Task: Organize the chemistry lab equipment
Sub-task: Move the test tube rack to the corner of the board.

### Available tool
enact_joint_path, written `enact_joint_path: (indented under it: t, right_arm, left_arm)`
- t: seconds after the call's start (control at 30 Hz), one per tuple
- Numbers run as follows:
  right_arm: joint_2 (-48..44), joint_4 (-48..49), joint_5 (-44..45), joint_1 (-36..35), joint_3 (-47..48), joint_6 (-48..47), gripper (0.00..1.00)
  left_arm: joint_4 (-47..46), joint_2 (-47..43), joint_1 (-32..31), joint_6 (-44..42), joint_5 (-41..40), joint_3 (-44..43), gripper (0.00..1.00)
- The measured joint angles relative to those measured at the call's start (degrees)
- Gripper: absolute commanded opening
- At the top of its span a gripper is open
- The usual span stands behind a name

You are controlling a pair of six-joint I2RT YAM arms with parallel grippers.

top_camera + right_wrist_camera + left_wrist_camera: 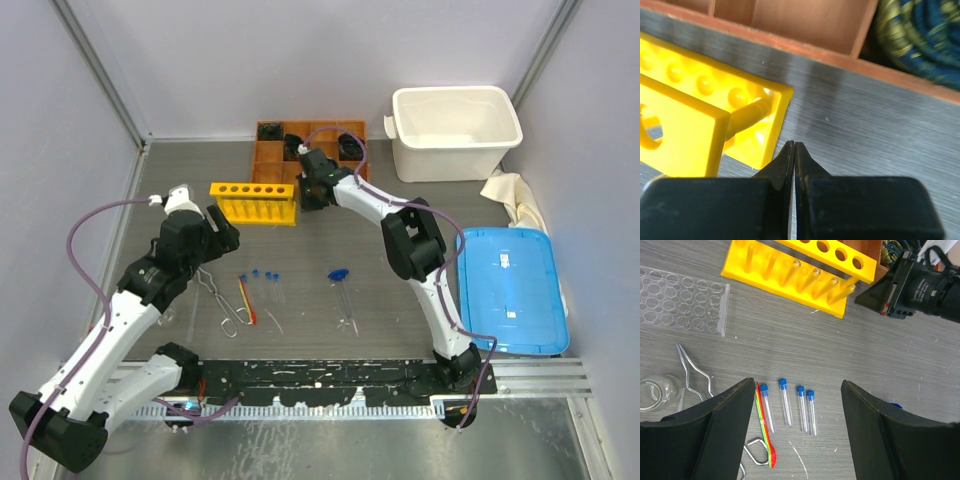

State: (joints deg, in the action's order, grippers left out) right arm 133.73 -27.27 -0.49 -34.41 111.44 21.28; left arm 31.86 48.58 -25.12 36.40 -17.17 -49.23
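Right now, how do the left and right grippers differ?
The left gripper is open wide; the right gripper is shut tight. The left gripper hangs over the four tubes lying flat; the right gripper sits by the end of the yellow rack, near the orange tray. Shared: neither holds anything.

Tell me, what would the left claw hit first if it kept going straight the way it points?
Probably the yellow rack, beyond the blue-capped test tubes lying on the table, framed by the open left gripper; depth is uncertain.
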Motion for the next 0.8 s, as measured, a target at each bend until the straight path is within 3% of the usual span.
enact_joint_path:
  t: [0.8]
  right_arm:
    - [3.3, 3.5, -8.7, -3.8, -0.5, -0.3, 0.04]
  left_arm:
    - [-1.7, 4.6, 0.0, 0.5, 0.9, -0.5, 0.72]
